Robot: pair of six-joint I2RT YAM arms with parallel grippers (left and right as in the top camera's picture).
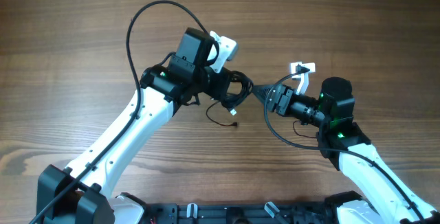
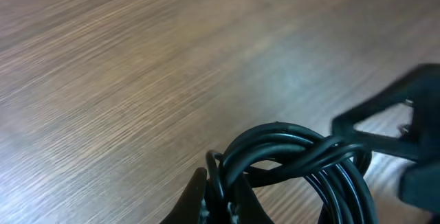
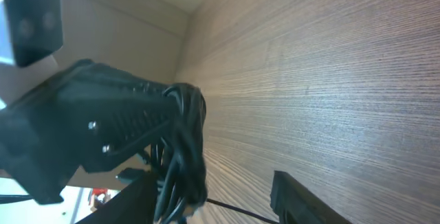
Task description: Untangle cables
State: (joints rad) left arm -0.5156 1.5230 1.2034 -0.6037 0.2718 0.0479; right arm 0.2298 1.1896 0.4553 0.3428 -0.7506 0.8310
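Note:
The cables are a small dark bunch of thin black cords at the table's middle. One loose strand with a small plug tip trails down from it. My left gripper is shut on strands at the bunch's left side. In the left wrist view the fingers pinch cords below the coiled loop. My right gripper is at the bunch's right side. In the right wrist view it is open, with the bunch against its left finger and a thin strand crossing the gap.
The wooden table is bare around the arms. The left arm's thick black cable arcs over the table. The right arm's own cable loops beneath its gripper. A black rail runs along the front edge.

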